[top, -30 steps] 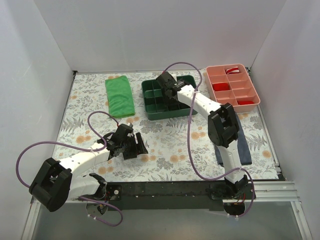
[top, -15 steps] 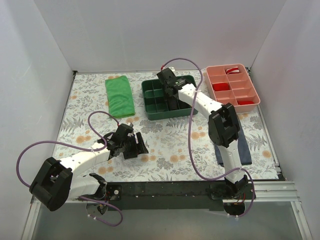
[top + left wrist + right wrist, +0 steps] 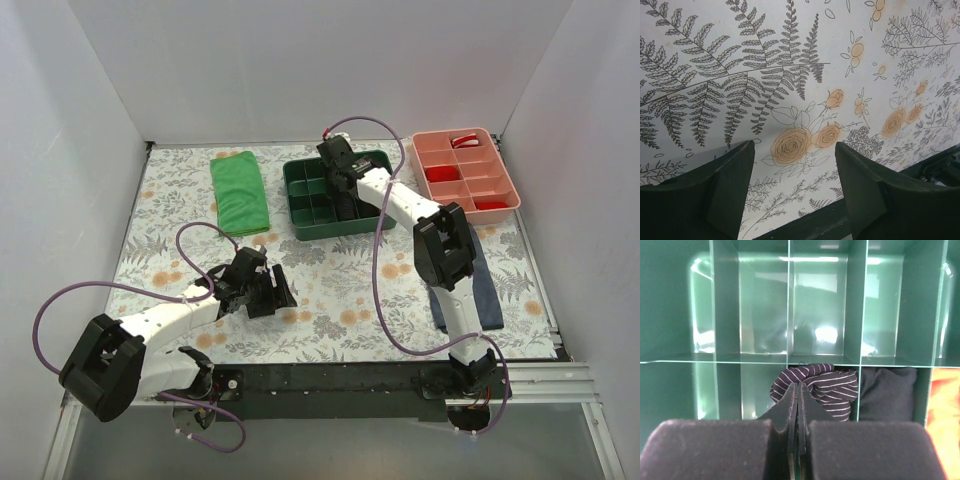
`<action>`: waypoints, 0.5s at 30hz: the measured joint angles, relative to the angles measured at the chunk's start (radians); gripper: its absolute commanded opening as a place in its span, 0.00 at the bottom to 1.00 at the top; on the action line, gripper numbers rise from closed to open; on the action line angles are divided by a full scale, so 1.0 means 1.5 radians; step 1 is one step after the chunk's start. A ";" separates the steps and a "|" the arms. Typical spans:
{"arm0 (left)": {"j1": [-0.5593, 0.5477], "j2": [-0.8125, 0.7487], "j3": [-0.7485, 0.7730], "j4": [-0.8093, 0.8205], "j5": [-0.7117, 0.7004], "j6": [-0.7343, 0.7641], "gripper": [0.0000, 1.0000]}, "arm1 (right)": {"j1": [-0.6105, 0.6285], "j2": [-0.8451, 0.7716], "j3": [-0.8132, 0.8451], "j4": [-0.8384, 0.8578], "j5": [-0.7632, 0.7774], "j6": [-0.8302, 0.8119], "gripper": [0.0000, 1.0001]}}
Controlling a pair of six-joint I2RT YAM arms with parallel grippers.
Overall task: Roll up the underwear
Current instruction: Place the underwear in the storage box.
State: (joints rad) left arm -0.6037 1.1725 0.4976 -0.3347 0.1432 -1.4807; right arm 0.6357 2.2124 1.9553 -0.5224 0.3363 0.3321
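The underwear (image 3: 826, 384) is lying crumpled into a loose bundle inside the green tray (image 3: 750, 315), in one compartment of the row that is nearer to the right wrist camera. Its dark striped fabric is filling that compartment from side to side. The right claw (image 3: 798, 386) is reaching into this tray with its two fingers pressed fully together, so that only a thin line is showing between them. Its tips are standing right in front of the left part of the bundle. I cannot tell whether they are pinching any fabric or only touching it. In the compartment just to the right of the underwear, a plain dark bundle (image 3: 888, 392) is sitting. From above, the green tray (image 3: 335, 232) is standing near the far edge of the table (image 3: 330, 290), about in the middle, and the right arm is covering part of it. The left claw (image 3: 265, 290) is hanging low over the flowered table cover a little left of the middle, towards the near edge. Its fingers (image 3: 730, 195) are standing wide apart and are holding nothing. It is well apart from the tray.
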 measured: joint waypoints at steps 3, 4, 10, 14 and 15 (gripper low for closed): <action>0.000 0.001 0.000 0.002 0.000 0.000 0.65 | -0.001 0.010 -0.010 0.006 -0.002 0.001 0.01; 0.000 0.001 0.000 0.002 0.000 0.000 0.65 | -0.001 0.010 -0.017 0.007 -0.003 0.001 0.01; 0.001 0.001 0.000 0.003 0.000 0.000 0.65 | -0.001 0.012 -0.030 0.016 -0.001 0.003 0.01; 0.001 0.002 0.000 0.003 0.000 0.000 0.64 | -0.004 0.014 -0.032 0.018 0.000 0.001 0.01; 0.001 0.003 0.000 0.004 0.000 0.000 0.64 | -0.004 0.016 -0.031 0.017 -0.002 0.001 0.01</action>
State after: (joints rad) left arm -0.6029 1.1763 0.4976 -0.3290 0.1432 -1.4807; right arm 0.6292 2.2364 1.9087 -0.4969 0.3336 0.3328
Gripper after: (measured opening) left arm 0.649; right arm 0.022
